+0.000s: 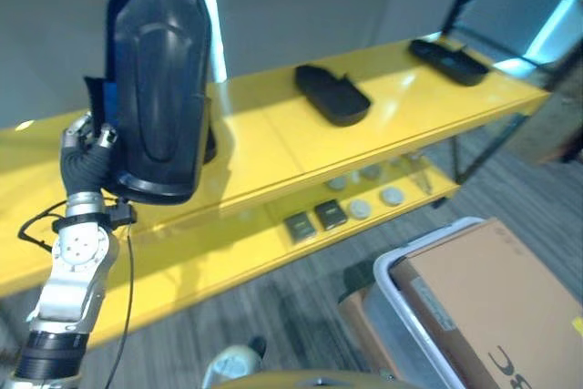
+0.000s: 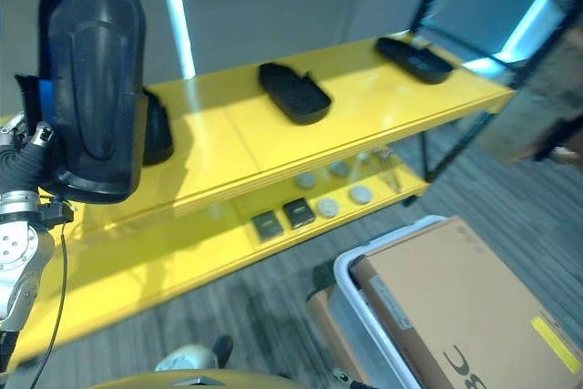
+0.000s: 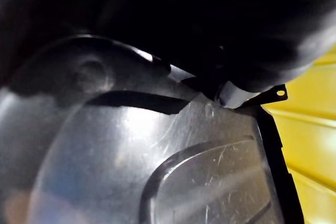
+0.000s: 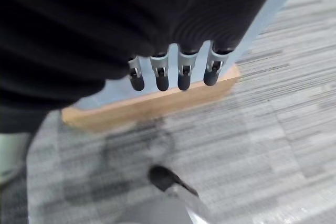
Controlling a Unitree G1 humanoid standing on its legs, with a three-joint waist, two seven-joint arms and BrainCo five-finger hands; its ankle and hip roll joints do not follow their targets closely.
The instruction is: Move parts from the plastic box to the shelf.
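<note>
My left hand (image 1: 91, 145) sits behind a large black moulded part (image 1: 157, 79), held upright over the yellow shelf (image 1: 273, 138); its fingers are curled nearly closed. My right hand (image 4: 170, 72) hangs slack, fingers straight, above grey carpet (image 4: 273, 129). Three more black parts (image 1: 333, 94) lie on the top shelf board. The plastic box (image 1: 414, 316) stands on the floor, holding a cardboard carton (image 1: 496, 302).

Black part (image 1: 157, 79) upright, held above yellow shelf (image 1: 273, 148).
</note>
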